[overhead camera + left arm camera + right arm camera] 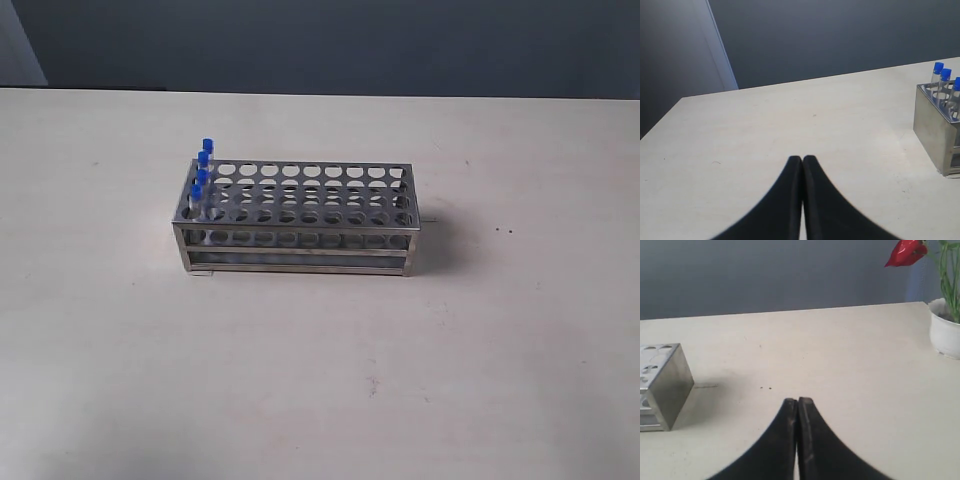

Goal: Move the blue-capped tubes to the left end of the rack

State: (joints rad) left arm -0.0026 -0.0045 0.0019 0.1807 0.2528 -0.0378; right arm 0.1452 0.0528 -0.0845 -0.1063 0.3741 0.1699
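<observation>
A pale, cream-coloured table (320, 380) fills most of the exterior view; its matte top carries a few faint scuffs and a pair of tiny dark specks right of centre; behind its far edge, along the top of the frame, runs a dark blue-grey wall (350, 40), with a lighter grey panel (18, 40) in the upper left corner; the steel test-tube rack (300, 215) sits a little above and left of the frame's centre, lengthwise from left to right, flat on the table, its perforated top plate shining; the four blue-capped tubes (202, 170) stand upright in the column of holes at the rack's left end, one behind another, caps above the top plate; the other holes look bare; neither arm shows in the exterior view

In the left wrist view the left gripper (802, 159) hangs over bare table, its two black fingers pressed together with nothing between them, well apart from the rack's tube end; in the right wrist view the right gripper (797, 401) is likewise closed tight on nothing, over open table, with the rack's other end off to one side; that view also shows a white plant pot (945, 332) with green stems on the table's edge and a red flower (905, 252) above it against the wall
</observation>
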